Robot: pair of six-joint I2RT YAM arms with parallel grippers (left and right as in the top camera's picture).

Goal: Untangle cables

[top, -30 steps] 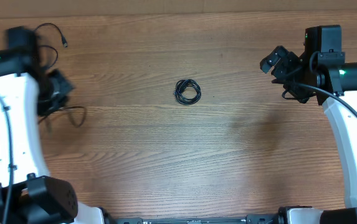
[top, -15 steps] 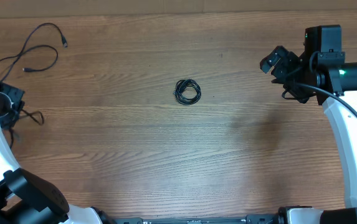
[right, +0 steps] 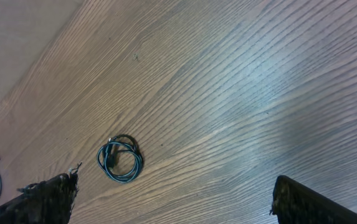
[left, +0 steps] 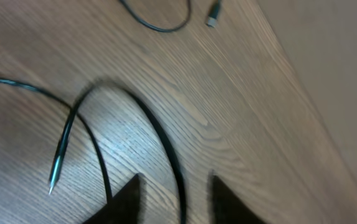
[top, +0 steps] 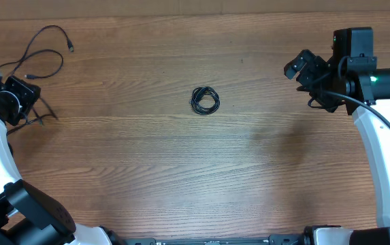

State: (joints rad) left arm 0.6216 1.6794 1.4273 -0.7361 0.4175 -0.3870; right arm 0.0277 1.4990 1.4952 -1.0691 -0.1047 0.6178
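On the brown wooden bench [top: 147, 170], a small coiled knot of thin glossy black cable [top: 205, 100] lies mid-bench and loose black cords [left: 156, 127] sprawl far left, one passing between the open left claw's [left: 177, 202] parted fingers, while the right claw [top: 309, 85] gapes wide.

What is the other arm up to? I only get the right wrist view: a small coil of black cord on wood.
Observer: The left gripper is at the table's far left, over loose cables.
Operator: Holding one?
Observer: Its fingers stand parted, with one strand running between them.
Operator: And my arm?
Observer: From above, the right gripper hangs right of the coil, which lies mid-table.
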